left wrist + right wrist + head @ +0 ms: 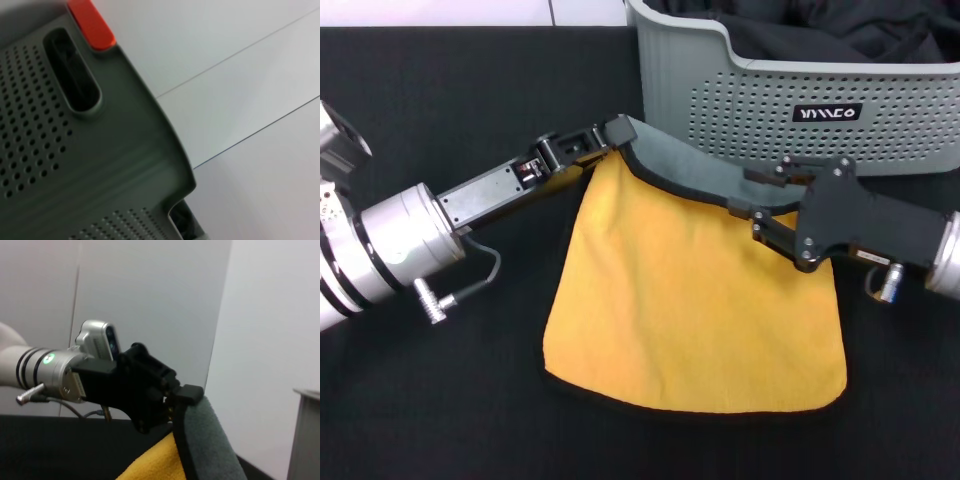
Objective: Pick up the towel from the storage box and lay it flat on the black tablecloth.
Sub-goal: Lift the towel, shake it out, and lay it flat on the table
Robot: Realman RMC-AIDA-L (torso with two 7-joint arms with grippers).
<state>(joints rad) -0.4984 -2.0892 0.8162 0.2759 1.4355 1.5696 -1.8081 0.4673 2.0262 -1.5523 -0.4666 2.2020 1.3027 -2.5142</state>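
We see a pale wall [150,300] of smooth panels behind the workspace. Thin dark seams [235,55] run between its panels.

storage box [740,95] carries a black label [827,113] with illegible white letters.

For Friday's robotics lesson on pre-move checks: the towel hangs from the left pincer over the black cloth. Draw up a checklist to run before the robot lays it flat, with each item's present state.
1. Towel out of the storage box: ok.
2. Left pincer holds the far left corner: ok, shut on the edge.
3. Right pincer holds the far right corner: not ok, still part open.
4. Near edge resting on the black tablecloth: ok.
5. Towel fully flat: not ok, the far edge is lifted and folded over, grey side showing.
6. Far edge clear of the box wall: cannot tell.
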